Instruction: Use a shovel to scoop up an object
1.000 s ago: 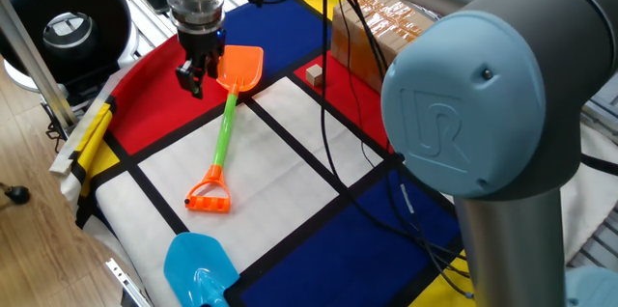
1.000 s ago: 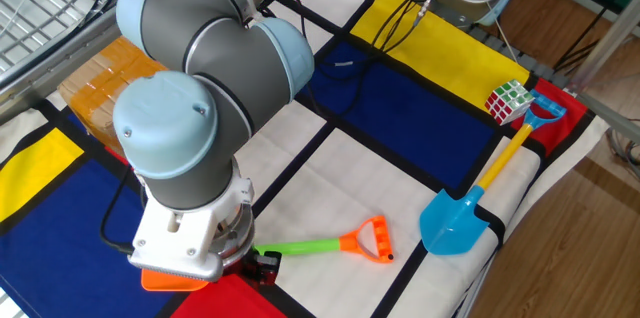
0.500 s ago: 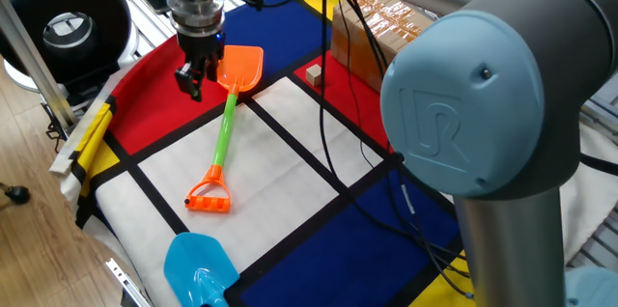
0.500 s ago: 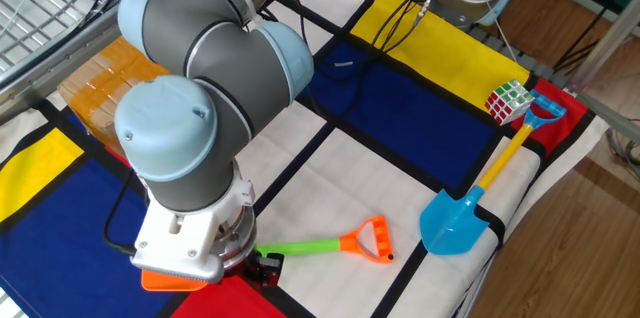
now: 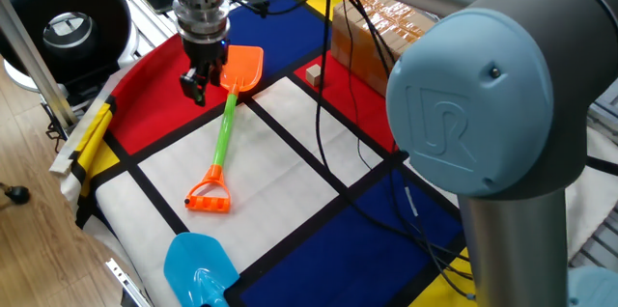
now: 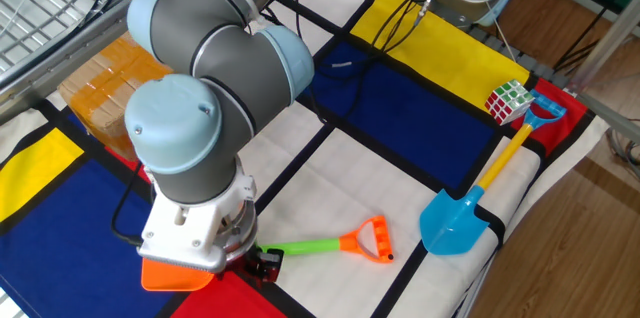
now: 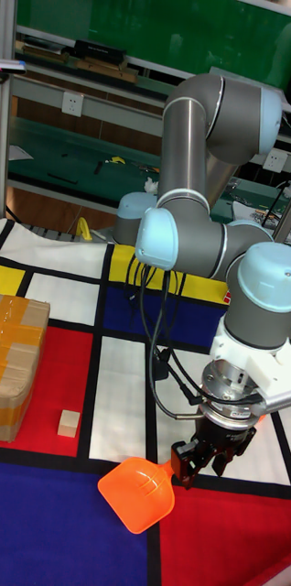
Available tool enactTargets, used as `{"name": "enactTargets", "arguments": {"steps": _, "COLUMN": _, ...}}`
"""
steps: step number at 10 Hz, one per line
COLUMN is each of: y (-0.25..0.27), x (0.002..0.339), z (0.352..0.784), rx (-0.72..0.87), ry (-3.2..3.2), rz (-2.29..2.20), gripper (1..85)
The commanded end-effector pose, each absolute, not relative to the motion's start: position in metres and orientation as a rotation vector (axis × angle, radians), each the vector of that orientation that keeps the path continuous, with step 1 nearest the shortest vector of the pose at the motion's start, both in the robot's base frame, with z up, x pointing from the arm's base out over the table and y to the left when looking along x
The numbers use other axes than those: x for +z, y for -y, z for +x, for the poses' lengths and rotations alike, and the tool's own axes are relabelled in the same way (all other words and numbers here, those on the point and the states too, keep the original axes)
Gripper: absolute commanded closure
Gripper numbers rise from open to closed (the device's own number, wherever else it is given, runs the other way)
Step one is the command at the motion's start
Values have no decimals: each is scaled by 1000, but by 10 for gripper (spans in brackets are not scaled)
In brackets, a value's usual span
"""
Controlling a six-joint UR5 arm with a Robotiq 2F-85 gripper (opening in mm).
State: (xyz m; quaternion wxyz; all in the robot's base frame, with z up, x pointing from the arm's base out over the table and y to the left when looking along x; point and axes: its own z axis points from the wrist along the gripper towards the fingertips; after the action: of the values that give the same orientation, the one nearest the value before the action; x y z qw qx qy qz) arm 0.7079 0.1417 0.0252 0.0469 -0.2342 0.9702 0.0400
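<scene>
shovel [image 5: 230,114] lies flat on the checked cloth [image 5: 280,167], blade toward the cardboard box [image 5: 372,32] | object [image 5: 314,75] between blade and box, just beside box | gripper [image 5: 200,83] low at blade neck, jaws spread, touching shaft? cannot tell

two shovels [image 5: 228,125] [image 6: 480,190], two cubes [image 5: 313,75], one box [image 7: 8,364]

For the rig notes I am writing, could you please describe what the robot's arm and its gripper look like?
The arm is built of grey metal tubes with rounded light-blue joint caps; one cap shows an embossed UR logo. A white and silver wrist flange leads to a small black two-finger gripper. Black cables hang along the arm and trail over the cloth.
</scene>
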Motion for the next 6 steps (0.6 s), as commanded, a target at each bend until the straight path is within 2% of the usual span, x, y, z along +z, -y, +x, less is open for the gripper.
{"name": "enactTargets", "arguments": {"steps": 1, "y": -128, "x": 14, "z": 701, "rx": 138, "ry": -2947, "rz": -716, "gripper": 283}}
{"name": "enactTargets", "arguments": {"steps": 6, "y": -98, "x": 22, "z": 678, "rx": 131, "ry": -2955, "rz": -751, "gripper": 277}}
